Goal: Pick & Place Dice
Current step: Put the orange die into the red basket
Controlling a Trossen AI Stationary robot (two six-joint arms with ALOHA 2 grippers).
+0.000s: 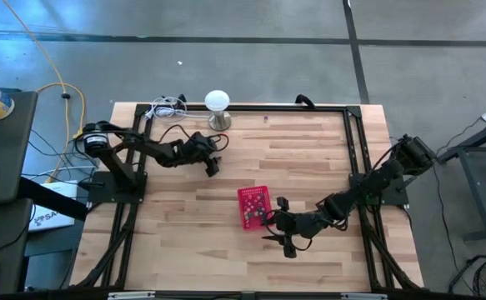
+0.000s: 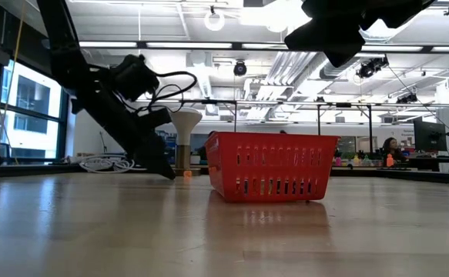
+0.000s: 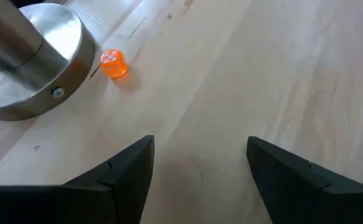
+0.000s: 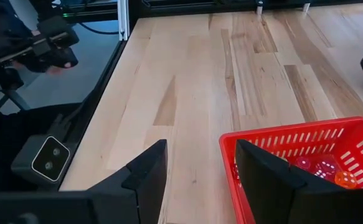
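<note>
Right, my left fingers point(image 3: 200, 180) are spread apart with nothing between them, hovering low over the pale wooden plank counter point(image 3: 281, 74). Just ahead of them sits one small translucent orange die point(image 3: 114, 63), resting on the wood right beside the round brushed-metal base point(image 3: 28, 68) of the white dome-topped lamp point(image 1: 217, 101), near the counter's far edge. From table height the die point(image 2: 186, 174) glows as an orange speck just past my left arm's tip, close to the lamp stem.

Over on the other side, my right fingers point(image 4: 200, 180) are apart too, empty, poised beside the near corner of the red slotted plastic basket point(image 4: 293, 146). Inside that basket I can make out several tiny dice point(image 4: 321, 168), pink, red and orange, lying on its floor. From above, the basket point(image 1: 253, 206) sits mid-counter, with my right gripper point(image 1: 280, 227) just beside it and my left gripper point(image 1: 212, 162) well apart, up toward the lamp.
</note>
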